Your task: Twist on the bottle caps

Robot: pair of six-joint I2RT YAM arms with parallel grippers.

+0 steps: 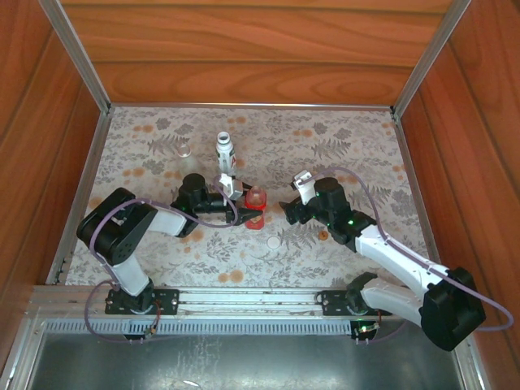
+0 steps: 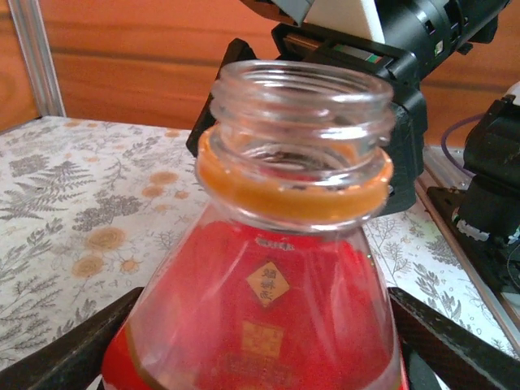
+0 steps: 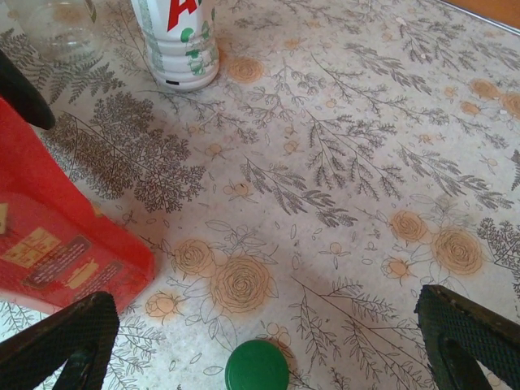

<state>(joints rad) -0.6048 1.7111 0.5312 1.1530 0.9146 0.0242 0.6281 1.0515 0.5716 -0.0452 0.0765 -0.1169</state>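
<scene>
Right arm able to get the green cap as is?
Likely yes: right gripper hangs open over the green cap, which lies free between its fingers; the red bottle stands off to the side.

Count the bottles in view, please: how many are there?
3. The red bottle is held in the jaws of the left gripper; the white bottle stands behind it; the clear bottle stands left of the white one. None seems hidden.

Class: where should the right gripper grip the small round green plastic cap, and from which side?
Pinch the small round green plastic cap across its side wall, probably descending from above: it lies flat and low, between the fingers of the open right gripper.
</scene>
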